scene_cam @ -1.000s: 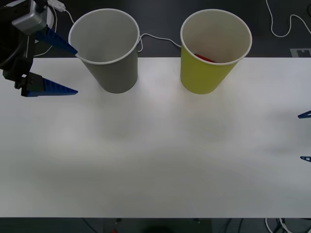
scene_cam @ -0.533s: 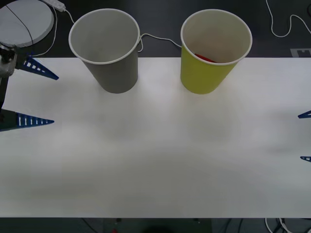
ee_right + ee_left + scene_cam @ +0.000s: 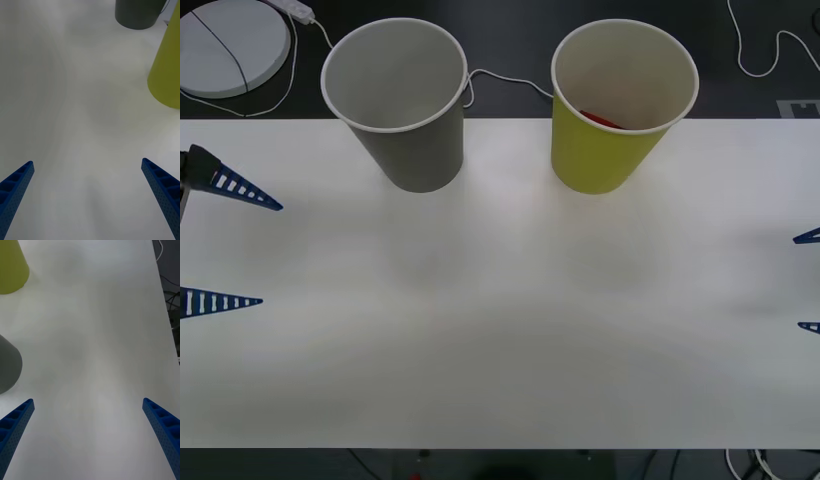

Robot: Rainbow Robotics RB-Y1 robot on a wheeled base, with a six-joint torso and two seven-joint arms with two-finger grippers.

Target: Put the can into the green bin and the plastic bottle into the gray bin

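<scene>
Two blue ribbed fingers of the left gripper (image 3: 242, 245) stand wide apart at the left edge of the white table (image 3: 500, 330), holding nothing. The fingers are long wedges that narrow to a point, with a ladder pattern along the side. The right gripper (image 3: 810, 282) is at the right edge of the table; its two blue tips are also well apart and hold nothing.

The can (image 3: 600, 119) is inside the green bin (image 3: 605, 150): only a small red and orange part of it shows low against the pale inner wall, so the gold top cannot be seen. The green bin is shaped like a big paper cup, yellow-green outside with a white rolled rim. The gray bin (image 3: 415, 150) stands just beside it, to the robot's left, with the same shape and rim; its inside looks pale and bare. Both stand upright at the far edge of the table.

The front view looks into the bins from above. The wrist views see the smooth outer walls near the base.

Beyond the table, a white round disc (image 3: 230, 45) and thin white cables (image 3: 500, 78) lie on the dark floor.
</scene>
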